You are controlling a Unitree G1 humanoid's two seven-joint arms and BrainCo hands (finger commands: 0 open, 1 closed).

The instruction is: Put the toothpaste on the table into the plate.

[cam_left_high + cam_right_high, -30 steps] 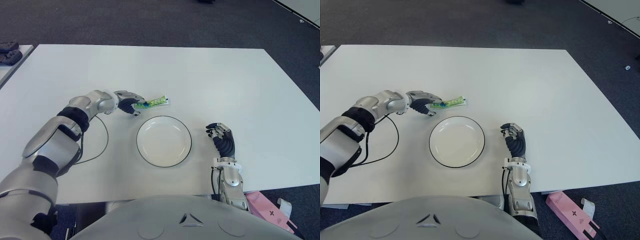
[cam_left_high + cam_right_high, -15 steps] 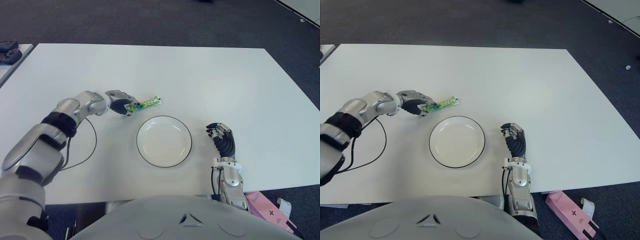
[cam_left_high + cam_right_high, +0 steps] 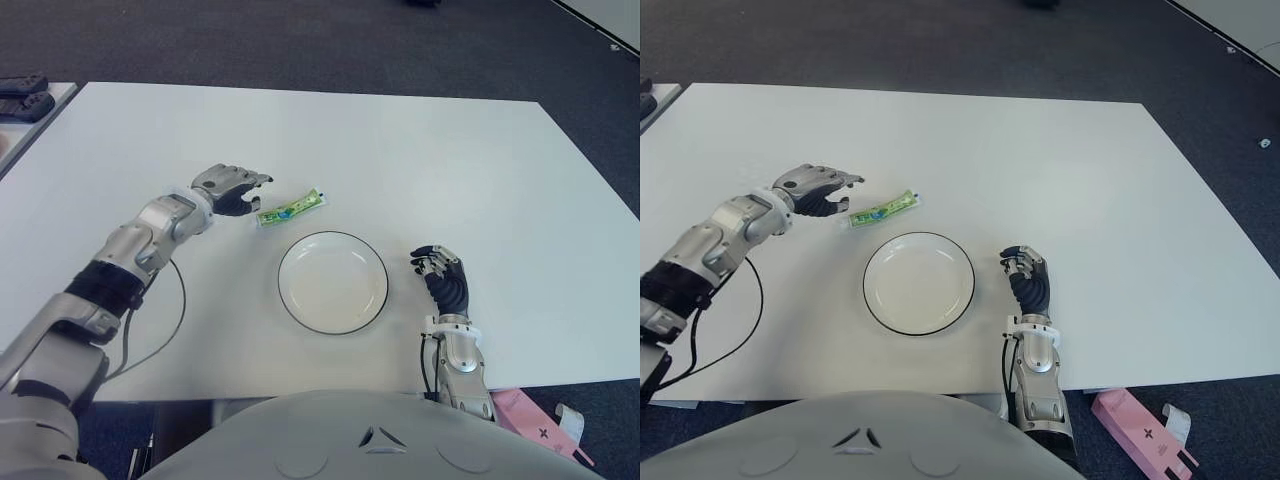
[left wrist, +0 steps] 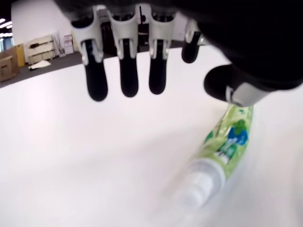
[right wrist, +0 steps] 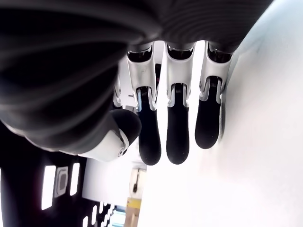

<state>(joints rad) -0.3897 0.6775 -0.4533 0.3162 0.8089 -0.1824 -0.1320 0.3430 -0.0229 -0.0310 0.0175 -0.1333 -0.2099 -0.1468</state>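
Left hand (image 3: 230,188) has let go and backed off, fingers now spread and empty, toothpaste (image 3: 290,209) flat on table (image 3: 420,160) just to its right, long axis slanting past plate's (image 3: 333,283) far-left rim; right hand (image 3: 443,278) farther off.

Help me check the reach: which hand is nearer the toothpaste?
The left hand: open, just left of the toothpaste. The right hand is across the plate.

Green toothpaste tube (image 3: 289,210) flat on white table (image 3: 450,170), between open-fingered left hand (image 3: 230,188) and black-rimmed white round plate (image 3: 333,283); right hand (image 3: 443,275) right of plate.
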